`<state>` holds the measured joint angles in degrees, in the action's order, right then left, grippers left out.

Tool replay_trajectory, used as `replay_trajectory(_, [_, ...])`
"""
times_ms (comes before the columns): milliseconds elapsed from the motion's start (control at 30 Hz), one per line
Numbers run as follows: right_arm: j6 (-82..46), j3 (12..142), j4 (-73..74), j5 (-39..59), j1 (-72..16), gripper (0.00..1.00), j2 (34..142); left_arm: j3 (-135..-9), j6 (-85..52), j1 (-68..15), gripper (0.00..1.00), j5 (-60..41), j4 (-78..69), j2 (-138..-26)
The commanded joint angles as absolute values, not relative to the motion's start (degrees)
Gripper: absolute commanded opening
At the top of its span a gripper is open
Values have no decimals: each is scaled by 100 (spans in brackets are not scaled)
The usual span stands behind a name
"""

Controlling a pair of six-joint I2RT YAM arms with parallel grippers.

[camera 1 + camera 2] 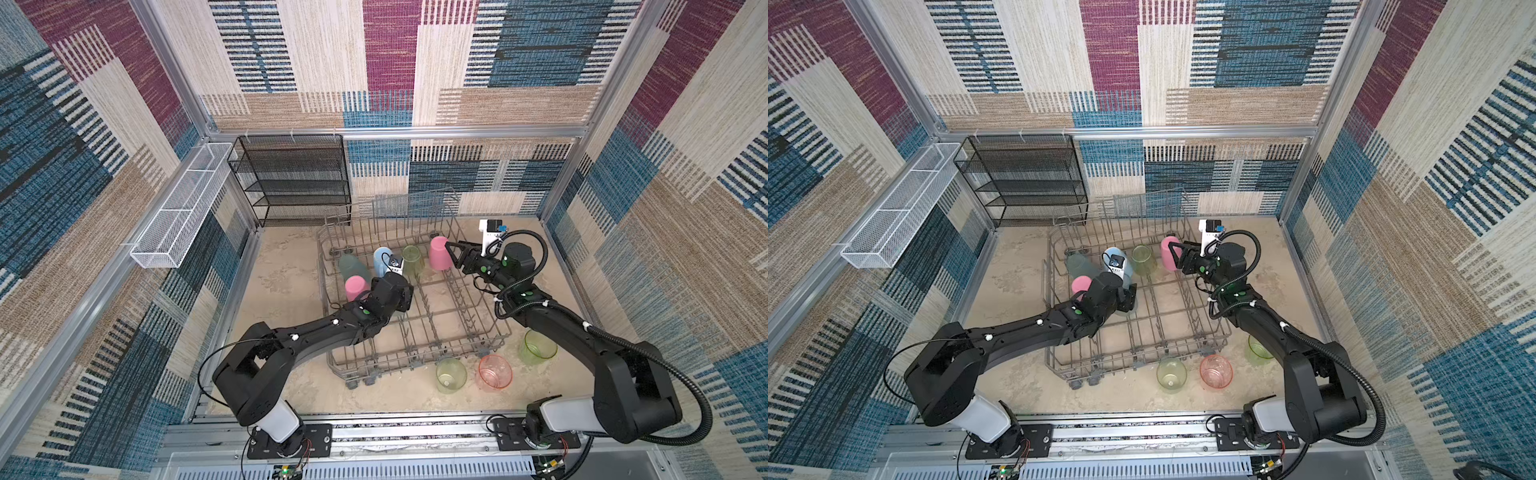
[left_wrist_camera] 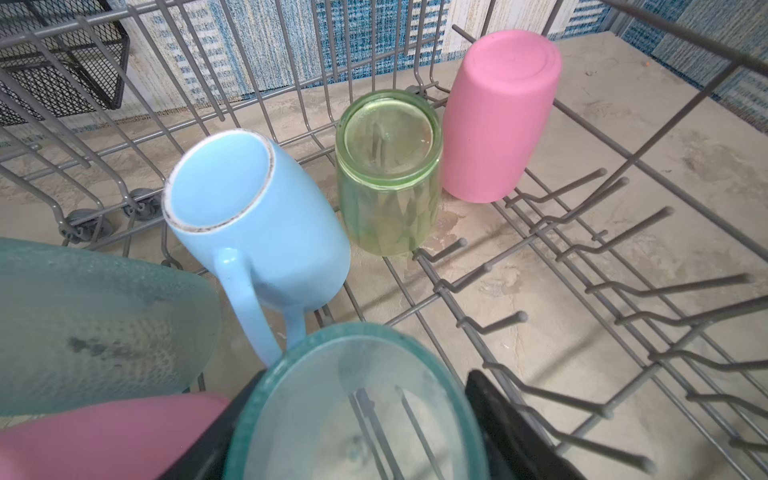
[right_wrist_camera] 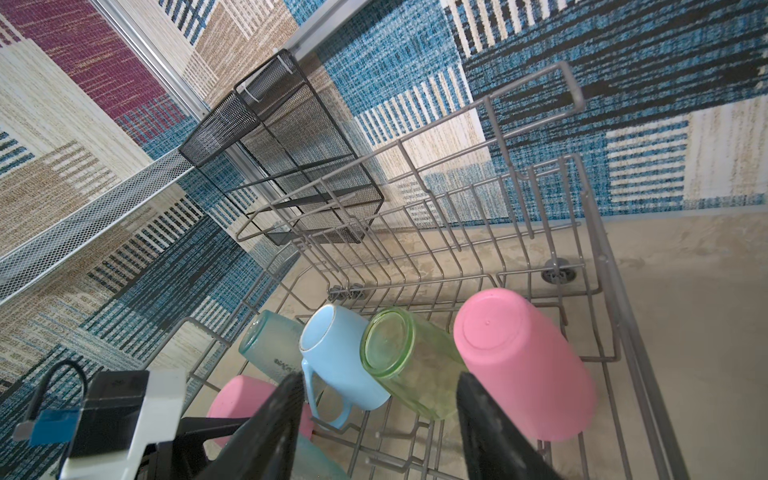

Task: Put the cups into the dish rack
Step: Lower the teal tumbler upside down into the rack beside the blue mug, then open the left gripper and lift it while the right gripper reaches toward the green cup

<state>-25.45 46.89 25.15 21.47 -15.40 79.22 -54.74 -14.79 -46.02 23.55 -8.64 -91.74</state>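
Left wrist view: a teal cup is clamped upside down by the left gripper over the dish rack pins, so letting go seems next. The right gripper is spread, empty. Counted: two teal cups, two pink cups, three yellow-green cups, one pink-orange cup, one blue mug; three are left outside.
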Motion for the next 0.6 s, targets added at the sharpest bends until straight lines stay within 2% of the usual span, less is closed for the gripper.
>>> replay_trajectory(0, [-2686,4805,2441,2217,-1550,62,7988,-5399,-1318,-4623,68,2374,-1291,-9213])
replay_trajectory(300, [-2877,5177,1484,1295,-1540,62,8080,-5248,-1356,-4637,75,2294,-1381,-9214])
replay_trajectory(567, [-3074,5446,796,878,-1536,63,8023,-5107,-1512,-4649,90,2329,-1473,-8908])
